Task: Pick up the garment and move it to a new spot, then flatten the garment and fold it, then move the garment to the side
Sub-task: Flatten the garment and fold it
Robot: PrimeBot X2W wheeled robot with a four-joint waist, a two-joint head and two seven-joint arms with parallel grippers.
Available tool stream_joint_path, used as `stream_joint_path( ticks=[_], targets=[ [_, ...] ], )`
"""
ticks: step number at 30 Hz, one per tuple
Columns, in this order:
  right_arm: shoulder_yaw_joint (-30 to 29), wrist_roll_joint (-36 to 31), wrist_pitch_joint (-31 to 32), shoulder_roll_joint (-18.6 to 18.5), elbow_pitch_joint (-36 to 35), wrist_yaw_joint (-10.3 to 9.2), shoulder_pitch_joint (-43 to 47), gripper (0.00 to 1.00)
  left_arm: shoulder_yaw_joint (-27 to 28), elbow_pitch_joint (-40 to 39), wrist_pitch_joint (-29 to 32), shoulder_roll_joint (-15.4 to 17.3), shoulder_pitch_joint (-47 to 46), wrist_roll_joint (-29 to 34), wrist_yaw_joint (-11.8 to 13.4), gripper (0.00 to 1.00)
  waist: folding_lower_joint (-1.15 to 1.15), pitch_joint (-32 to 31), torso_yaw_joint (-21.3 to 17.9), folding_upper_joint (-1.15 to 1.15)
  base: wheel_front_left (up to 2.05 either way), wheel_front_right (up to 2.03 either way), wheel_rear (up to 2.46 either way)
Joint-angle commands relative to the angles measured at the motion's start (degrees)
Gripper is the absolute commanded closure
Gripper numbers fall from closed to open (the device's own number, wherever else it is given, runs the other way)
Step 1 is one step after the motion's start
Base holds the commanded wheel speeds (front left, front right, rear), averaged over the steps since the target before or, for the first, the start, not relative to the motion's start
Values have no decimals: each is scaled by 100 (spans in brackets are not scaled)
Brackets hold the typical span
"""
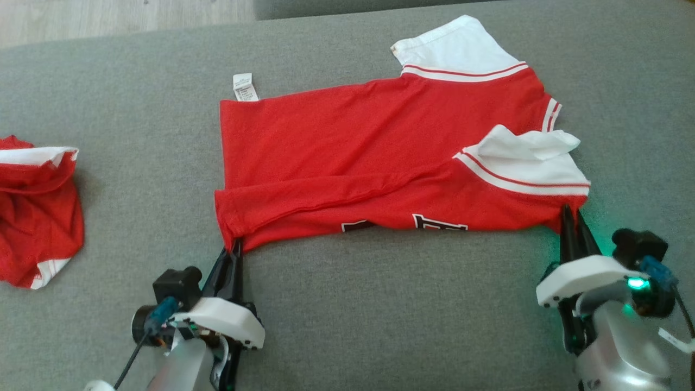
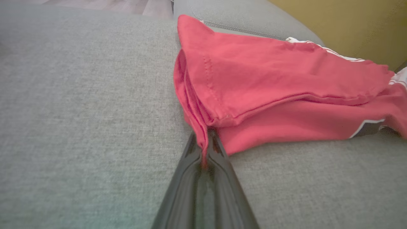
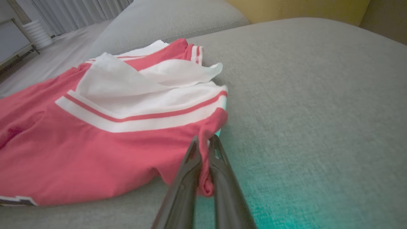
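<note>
Our left claw [image 1: 235,245] at seven o'clock and right claw [image 1: 570,213] at four each pinch a near corner of the garment [image 1: 353,146]. We judge the fold is starting; next we lift both corners toward twelve.

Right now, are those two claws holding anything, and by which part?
Yes, the red shirt, along its near edge: the left claw pinches the bottom hem corner, the right claw the corner just below the white sleeve.

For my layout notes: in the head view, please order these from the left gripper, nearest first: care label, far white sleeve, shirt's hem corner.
1. Hem corner, pinched in the left gripper.
2. Care label, straight ahead, at the far-left corner.
3. Far white sleeve, far away to the right.
</note>
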Motion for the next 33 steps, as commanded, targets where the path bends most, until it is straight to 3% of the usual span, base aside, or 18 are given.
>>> stream_joint_path(
  ticks=[1, 6, 12, 28, 29, 30, 31, 32, 33],
  targets=[
    [199, 54, -37, -14, -242, -4, -67, 100, 148, -151, 11, 41, -21, -38, -20, 100, 0, -36, 0, 0, 0, 0, 0],
    [252, 362, -37, -132, -545, -4, -326, 100, 434, -560, 11, 94, -294, 74, -32, 100, 0, -315, -12, 0, 0, 0, 0],
    [370, 652, -37, -414, -432, -4, -486, 100, 736, -680, 11, 172, -352, 130, -37, 100, 0, -855, -28, 0, 0, 0, 0],
    [832, 1232, -37, -526, -203, -4, 836, 100, 745, -184, 11, 49, 1133, -115, -39, 100, 0, -1258, 48, 0, 0, 0, 0],
    [845, 1242, -37, -529, -216, -4, 880, 100, 730, -188, 11, 47, 1182, -91, -39, 94, 0, -1248, 55, 0, 0, 0, 0],
    [850, 1249, -37, -531, -231, -4, 906, 100, 732, -199, 11, 45, 1213, -73, -39, 59, 0, -1235, 62, 0, 0, 0, 0],
    [852, 1248, -37, -535, -249, -4, 914, 71, 700, -200, 11, 45, 1226, -14, -39, 2, 0, -1211, 68, 0, 0, 0, 0],
    [848, 1238, -37, -536, -266, -4, 906, 16, 667, -199, 11, 44, 1225, 30, -39, 0, 0, -1191, 73, 0, 0, 0, 0],
    [836, 1222, -37, -533, -280, -4, 882, 0, 640, -205, 11, 44, 1212, 50, -39, 0, 0, -1172, 77, 0, 0, 0, 0]
  ],
)
